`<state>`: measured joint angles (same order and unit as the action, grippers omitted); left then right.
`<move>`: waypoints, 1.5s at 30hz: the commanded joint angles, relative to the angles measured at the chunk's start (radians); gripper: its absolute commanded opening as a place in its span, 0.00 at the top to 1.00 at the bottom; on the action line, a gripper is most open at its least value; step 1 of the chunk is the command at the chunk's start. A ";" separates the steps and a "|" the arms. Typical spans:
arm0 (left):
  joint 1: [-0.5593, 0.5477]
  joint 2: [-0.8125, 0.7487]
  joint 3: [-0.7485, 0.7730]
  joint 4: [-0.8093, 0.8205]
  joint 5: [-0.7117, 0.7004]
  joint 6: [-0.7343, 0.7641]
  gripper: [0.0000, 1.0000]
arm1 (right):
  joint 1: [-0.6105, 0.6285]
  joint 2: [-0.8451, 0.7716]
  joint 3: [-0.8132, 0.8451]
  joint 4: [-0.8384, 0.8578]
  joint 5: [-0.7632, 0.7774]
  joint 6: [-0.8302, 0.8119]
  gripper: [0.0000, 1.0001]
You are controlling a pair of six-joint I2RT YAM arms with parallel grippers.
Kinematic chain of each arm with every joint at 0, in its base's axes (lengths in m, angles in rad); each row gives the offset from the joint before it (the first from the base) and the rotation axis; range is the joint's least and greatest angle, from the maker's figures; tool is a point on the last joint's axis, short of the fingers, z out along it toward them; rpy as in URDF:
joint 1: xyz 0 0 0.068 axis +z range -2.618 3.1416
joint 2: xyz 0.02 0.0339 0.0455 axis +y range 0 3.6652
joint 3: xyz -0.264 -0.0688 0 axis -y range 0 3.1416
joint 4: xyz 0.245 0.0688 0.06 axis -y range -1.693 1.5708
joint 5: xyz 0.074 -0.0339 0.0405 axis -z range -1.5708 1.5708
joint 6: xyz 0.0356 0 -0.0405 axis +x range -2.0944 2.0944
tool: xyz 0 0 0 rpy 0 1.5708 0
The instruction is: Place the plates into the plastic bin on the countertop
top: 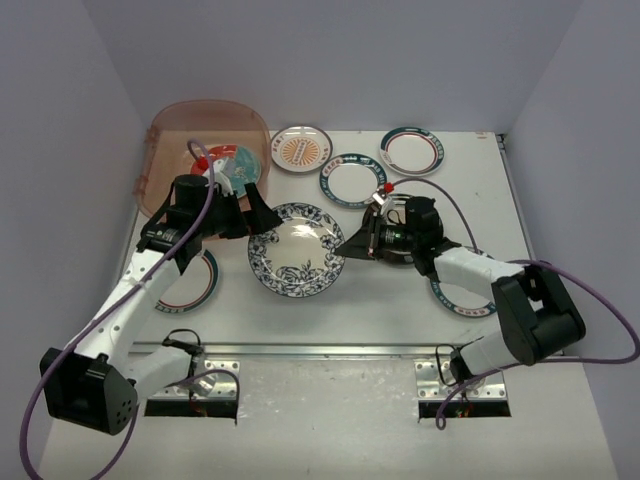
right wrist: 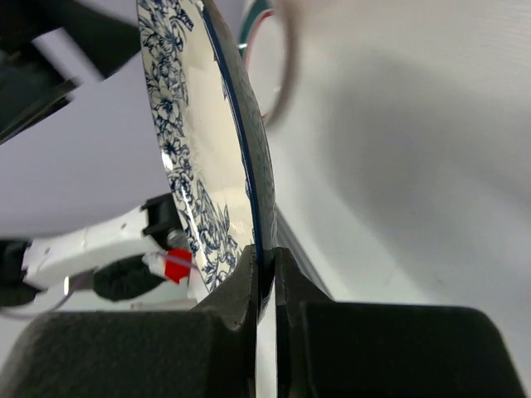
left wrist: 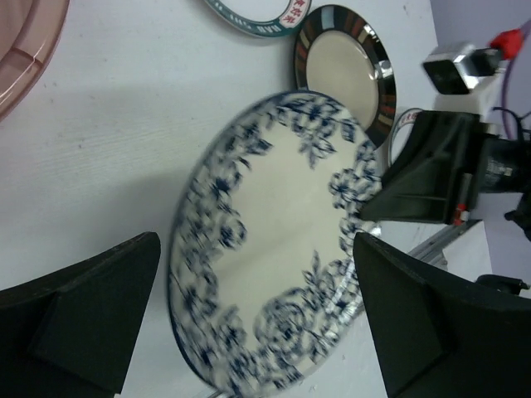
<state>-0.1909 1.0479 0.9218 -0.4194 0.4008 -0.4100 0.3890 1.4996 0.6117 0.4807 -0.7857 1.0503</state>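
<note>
A blue floral plate (top: 296, 250) is at the centre of the countertop (top: 330, 320). My right gripper (top: 346, 247) is shut on its right rim; in the right wrist view the fingers (right wrist: 241, 290) pinch the rim (right wrist: 264, 249) and the plate (right wrist: 187, 124) stands tilted up. My left gripper (top: 232, 232) hovers open at the plate's left side, and the plate (left wrist: 265, 249) lies between its spread fingers (left wrist: 99, 307). The plastic bin (top: 165, 130) sits at the far left with a red-and-teal plate (top: 240, 165) in it.
An orange sunburst plate (top: 301, 148), a teal-rimmed plate (top: 353, 180) and a white rimmed plate (top: 411, 150) lie at the back. A cream plate with a dark striped rim (left wrist: 344, 70) sits beside the right gripper. Plates lie under the left arm (top: 195, 285) and the right arm (top: 455, 298). A metal rail (top: 320, 350) edges the front.
</note>
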 commanded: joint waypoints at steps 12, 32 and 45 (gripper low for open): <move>-0.018 0.027 0.007 0.130 0.183 -0.031 1.00 | -0.031 -0.127 0.017 0.276 -0.233 0.105 1.00; 0.432 0.305 0.396 0.175 -0.286 -0.476 1.00 | -0.283 -0.396 -0.107 -0.153 -0.184 -0.150 0.01; 0.423 0.858 0.877 0.058 -0.459 -0.372 1.00 | -0.288 -0.497 -0.113 -0.249 -0.200 -0.181 0.01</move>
<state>0.2370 1.8872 1.6841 -0.4253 -0.0696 -0.7910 0.1066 1.0367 0.4805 0.2733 -0.9879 0.9157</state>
